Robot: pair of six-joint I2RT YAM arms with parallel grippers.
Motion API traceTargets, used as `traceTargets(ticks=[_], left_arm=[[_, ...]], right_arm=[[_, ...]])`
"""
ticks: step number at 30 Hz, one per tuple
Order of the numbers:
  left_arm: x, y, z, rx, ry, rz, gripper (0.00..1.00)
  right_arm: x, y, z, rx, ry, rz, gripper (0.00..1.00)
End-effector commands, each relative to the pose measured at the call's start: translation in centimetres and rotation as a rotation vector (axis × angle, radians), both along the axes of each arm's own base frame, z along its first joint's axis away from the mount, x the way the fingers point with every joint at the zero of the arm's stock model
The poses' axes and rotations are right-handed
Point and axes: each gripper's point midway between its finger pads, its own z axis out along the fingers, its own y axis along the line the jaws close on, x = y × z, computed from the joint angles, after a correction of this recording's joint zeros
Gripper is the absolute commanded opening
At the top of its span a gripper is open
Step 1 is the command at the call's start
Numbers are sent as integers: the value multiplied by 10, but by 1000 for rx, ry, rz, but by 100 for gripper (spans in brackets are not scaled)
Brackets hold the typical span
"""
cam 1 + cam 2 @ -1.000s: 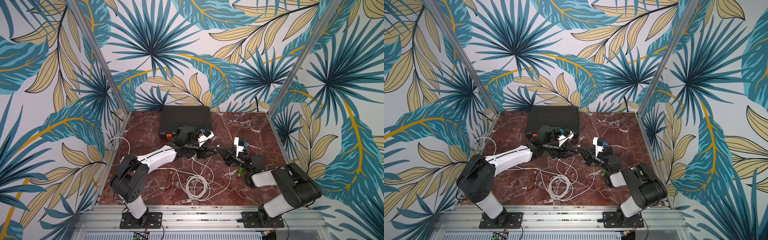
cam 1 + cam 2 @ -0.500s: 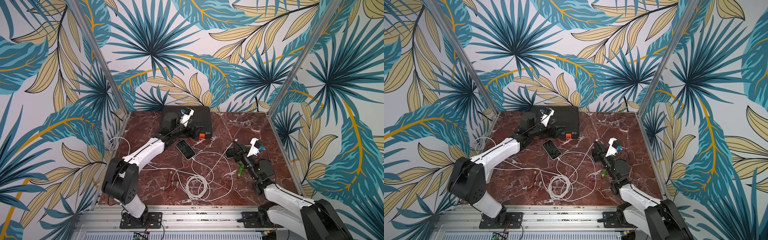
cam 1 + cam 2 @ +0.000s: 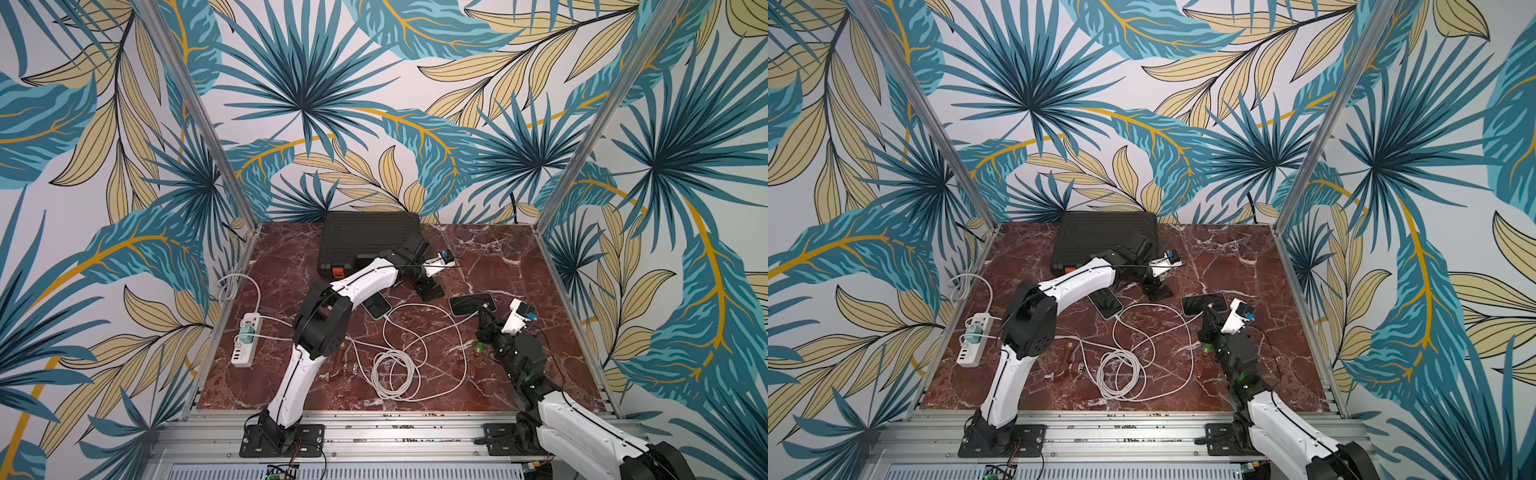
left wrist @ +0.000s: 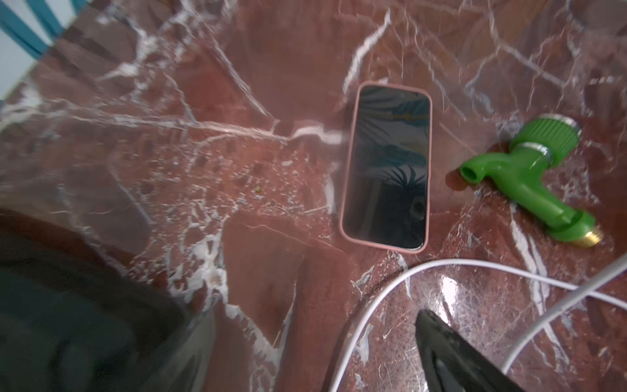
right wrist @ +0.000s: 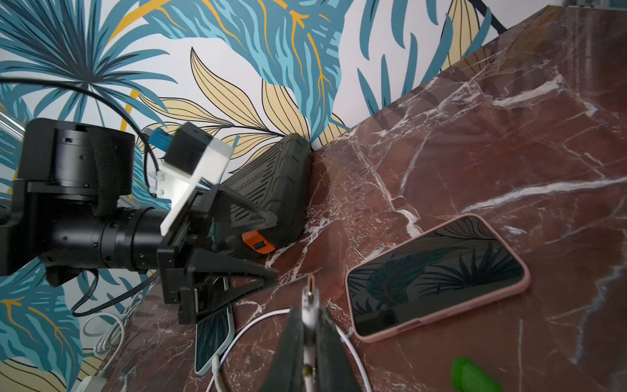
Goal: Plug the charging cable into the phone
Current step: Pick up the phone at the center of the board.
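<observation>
1. Right gripper point(image 5: 309, 322), bottom centre of the right wrist view: pinched together on the white plug point(image 5: 310, 302) of the charging cable point(image 5: 308, 349), with the bare metal tip pointing up the frame.
2. Pink-cased phone point(image 5: 437, 275), to the right of that plug in the same view: flat on the red marble table point(image 5: 492, 135), dark screen up, apart from the plug, plug not yet inserted.
3. Same phone right of centre in both top views point(image 3: 472, 303) point(image 3: 1204, 304), with the right gripper point(image 3: 484, 316) just below it in the frame.
4. Left gripper point(image 5: 275, 244), left of centre in the right wrist view: black fingers spread wide apart, closed on nothing.
5. In a top view, left gripper point(image 3: 428, 286) above centre, near the lower right corner of the black case point(image 3: 370, 239).
6. Left wrist view: phone point(image 4: 386, 166) right of centre; green hose nozzle point(image 4: 529, 176) beside it at the right edge, not touching; arc of white cable point(image 4: 458, 260) across the lower right; two black fingers point(image 4: 451, 356) at the bottom edge.
7. Second phone point(image 3: 376, 308) in a pale blue case, centre of the top views, partly under the left arm, with a white cable at its lower end.
8. White power strip point(image 3: 245, 340) at the table's left edge; coil of white cable point(image 3: 392, 374) lower centre.
</observation>
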Motion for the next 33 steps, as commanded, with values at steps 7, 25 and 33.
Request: traceTargets(ticks=[7, 25, 33], left_arm=[[-21, -33, -7, 80, -57, -138, 100], [-25, -83, -46, 61, -61, -139, 100], [-30, -98, -63, 87, -42, -134, 100]], right_arm=[[-7, 0, 4, 11, -42, 19, 0], [-14, 9, 5, 6, -64, 87, 0], [-15, 10, 6, 8, -68, 94, 0]])
